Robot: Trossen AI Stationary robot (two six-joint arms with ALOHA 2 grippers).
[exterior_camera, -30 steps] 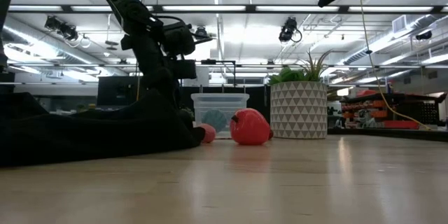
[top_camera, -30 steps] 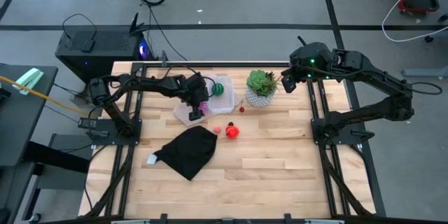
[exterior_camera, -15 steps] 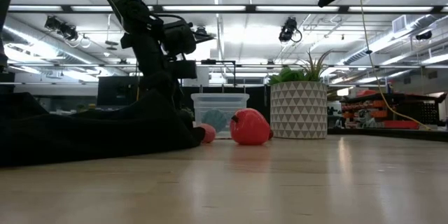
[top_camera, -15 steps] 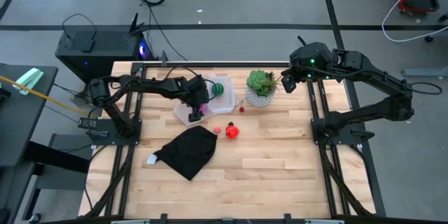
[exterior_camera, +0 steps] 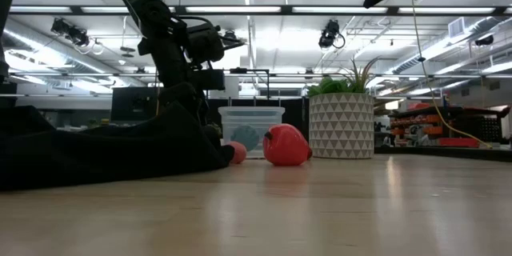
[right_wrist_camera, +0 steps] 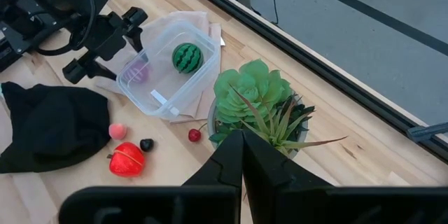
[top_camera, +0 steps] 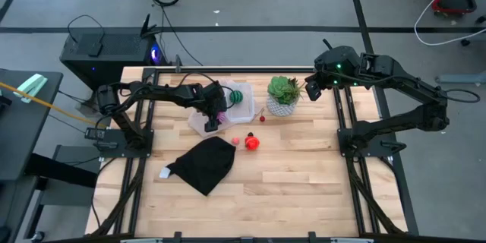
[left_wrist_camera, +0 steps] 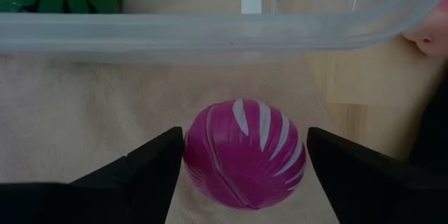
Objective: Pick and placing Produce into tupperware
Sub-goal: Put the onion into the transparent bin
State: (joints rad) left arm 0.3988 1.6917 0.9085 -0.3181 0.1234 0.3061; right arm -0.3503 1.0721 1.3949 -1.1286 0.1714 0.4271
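My left gripper (top_camera: 214, 115) is at the near-left side of the clear tupperware tub (top_camera: 244, 108), open around a magenta-purple piece with white stripes (left_wrist_camera: 245, 155). A green striped ball (top_camera: 238, 96) lies inside the tub. On the wood near the tub lie a red-orange piece (top_camera: 252, 143), a small pink bit (top_camera: 236, 141) and a tiny red bit (top_camera: 262, 118). My right gripper (right_wrist_camera: 241, 155) hovers shut, high above the far right of the table beside the succulent. My left gripper has the magenta piece between its two fingers (left_wrist_camera: 157, 164), one at each of its round sides (left_wrist_camera: 196, 157). The piece sits low over the pale sheet (left_wrist_camera: 84, 112), just outside the tub's wall (left_wrist_camera: 210, 35). Whether it rests on the sheet I cannot tell.
A green succulent in a white patterned pot (top_camera: 283, 95) stands right of the tub. A black cloth (top_camera: 203, 162) lies on the near left of the table. A small dark bit (right_wrist_camera: 146, 144) lies by the red-orange piece. Bare wood stretches to the near right.
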